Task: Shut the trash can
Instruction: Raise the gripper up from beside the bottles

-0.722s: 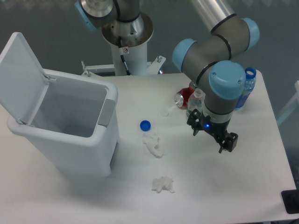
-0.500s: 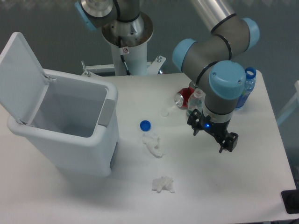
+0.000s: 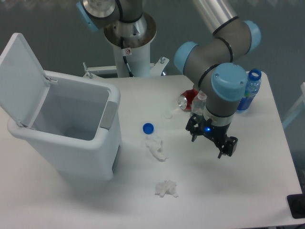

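My gripper hangs unclenched over the table, gripping nothing. A blue cap and crumpled tissue lie between it and the trash can, well off to my left, whose raised lid stands on the far side from me.

Arm shifted slightly toward 9 o'clock, and a touch toward 6. Gripper moved with it, from about 4 o'clock of the red can to a spot a little nearer the crumpled tissue and blue cap. The blue wrist joint slid the same way, so more of the blue-capped bottle at 3 o'clock showed. Finger spread looked the same; hard to tell at this size.
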Tool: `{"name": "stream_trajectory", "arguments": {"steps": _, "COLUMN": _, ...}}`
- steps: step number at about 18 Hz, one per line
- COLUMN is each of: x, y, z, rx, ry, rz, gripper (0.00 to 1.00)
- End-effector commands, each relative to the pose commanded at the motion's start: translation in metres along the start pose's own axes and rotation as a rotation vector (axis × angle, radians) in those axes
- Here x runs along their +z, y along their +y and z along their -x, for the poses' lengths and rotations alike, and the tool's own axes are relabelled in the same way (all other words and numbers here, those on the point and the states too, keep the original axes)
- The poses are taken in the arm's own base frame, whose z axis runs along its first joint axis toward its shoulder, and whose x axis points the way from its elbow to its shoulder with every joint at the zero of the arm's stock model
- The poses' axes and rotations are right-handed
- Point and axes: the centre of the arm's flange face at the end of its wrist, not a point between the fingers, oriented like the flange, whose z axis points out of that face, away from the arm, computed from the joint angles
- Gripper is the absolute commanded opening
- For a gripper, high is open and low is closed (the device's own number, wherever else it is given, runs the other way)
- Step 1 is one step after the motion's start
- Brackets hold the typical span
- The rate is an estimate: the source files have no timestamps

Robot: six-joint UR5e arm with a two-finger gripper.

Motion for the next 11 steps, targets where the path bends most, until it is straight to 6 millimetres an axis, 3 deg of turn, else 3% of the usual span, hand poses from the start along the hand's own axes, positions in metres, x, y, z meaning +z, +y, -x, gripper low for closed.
{"name": "stream_trajectory", "arguments": {"steps": 6, "x": -0.037, "y": -0.009, "z": -0.011, "rx": -0.126, "ry": -0.022, "rz": -0.091, "gripper": 0.97}}
{"name": "stream_trajectory", "arguments": {"steps": 11, "x": -0.09, "y": -0.021, "z": -0.023, "rx": -0.221, "ry": -0.044, "rz": -0.209, "gripper": 0.31}}
